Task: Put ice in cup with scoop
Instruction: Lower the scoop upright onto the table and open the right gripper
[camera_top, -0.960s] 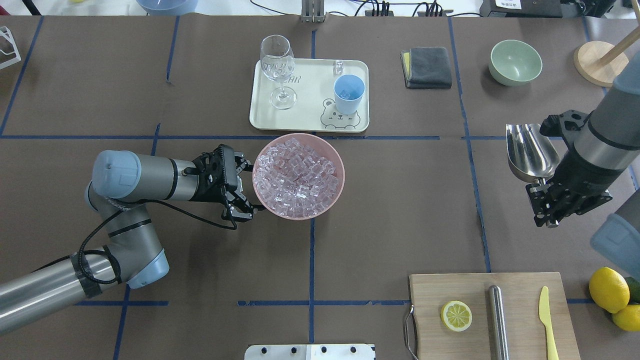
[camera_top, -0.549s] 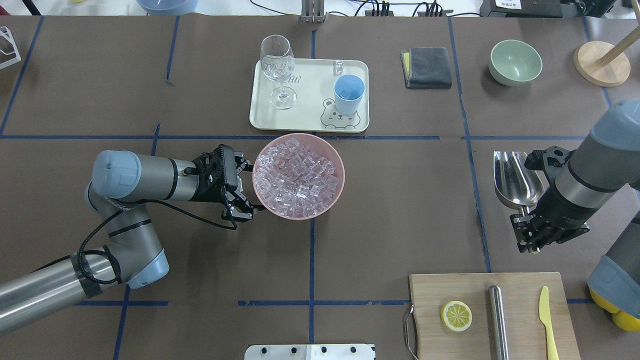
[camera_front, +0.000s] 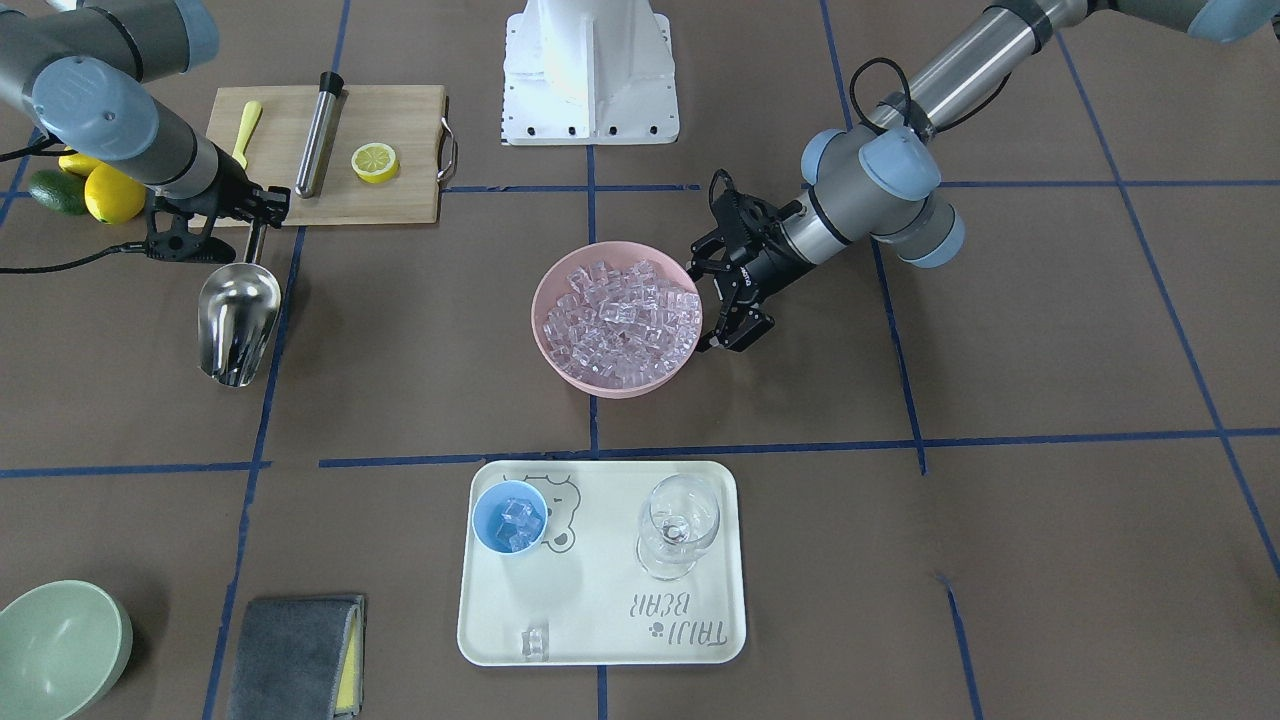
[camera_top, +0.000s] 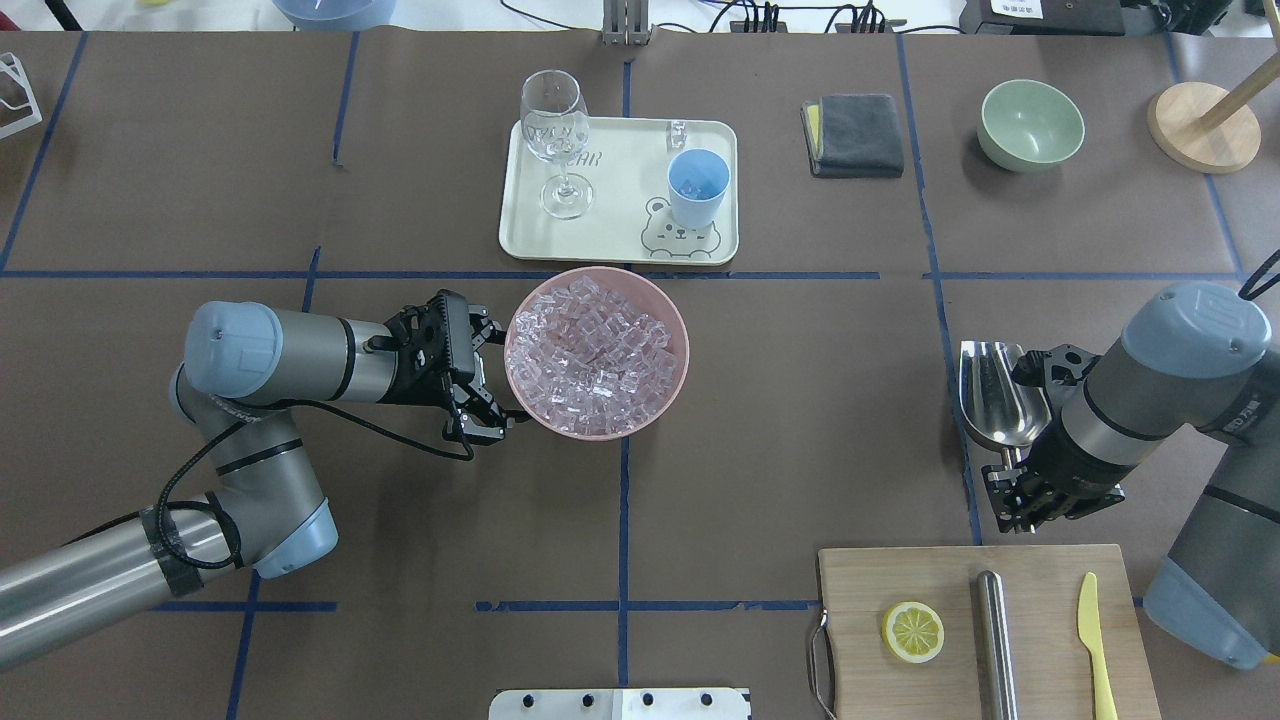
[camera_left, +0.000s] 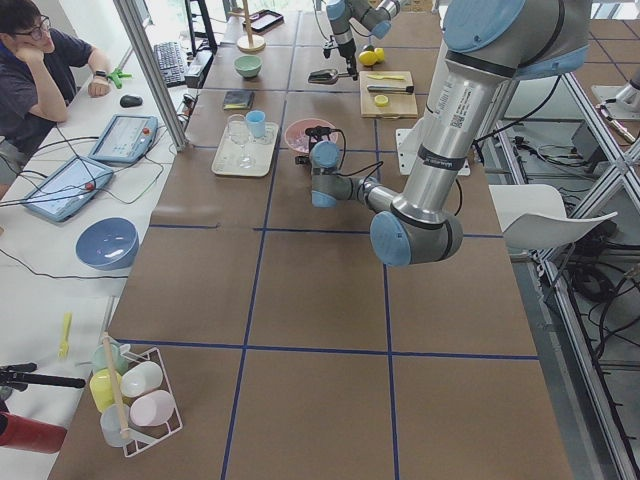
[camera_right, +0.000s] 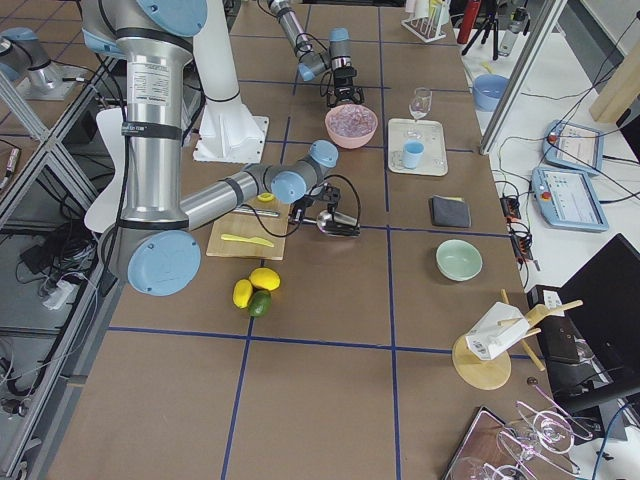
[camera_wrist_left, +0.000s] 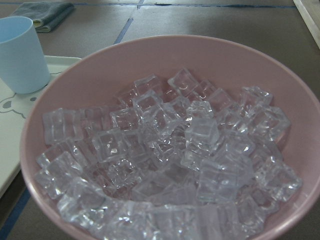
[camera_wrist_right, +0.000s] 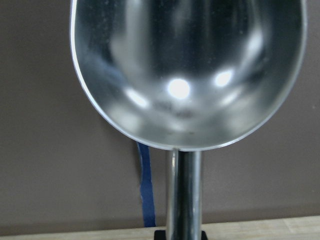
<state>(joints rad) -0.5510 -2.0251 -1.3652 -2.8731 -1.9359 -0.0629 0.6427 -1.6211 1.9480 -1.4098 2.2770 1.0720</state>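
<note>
The steel scoop (camera_top: 1000, 395) is empty and sits low over the table at the right, just beyond the cutting board. My right gripper (camera_top: 1010, 468) is shut on its thin handle; the right wrist view shows the bare trough (camera_wrist_right: 187, 75). The ice (camera_top: 597, 350) fills a pink bowl (camera_top: 672, 395) at the table's middle. My left gripper (camera_top: 497, 382) is open, its fingers spread against the bowl's left wall. The light blue cup (camera_top: 697, 188) stands on the cream tray (camera_top: 620, 205) and holds a few cubes (camera_front: 518, 520). One loose cube (camera_top: 677, 132) lies on the tray.
A wine glass (camera_top: 555, 140) stands on the tray's left. A cutting board (camera_top: 860, 590) with a lemon slice (camera_top: 912, 631), a steel cylinder (camera_top: 993, 640) and a yellow knife (camera_top: 1095, 640) lies near the scoop. A grey cloth (camera_top: 855, 133) and a green bowl (camera_top: 1032, 125) are at the far right.
My right arm has carried the scoop toward the robot's side and lower, close to the cutting board. The left arm and the bowl have not moved.
</note>
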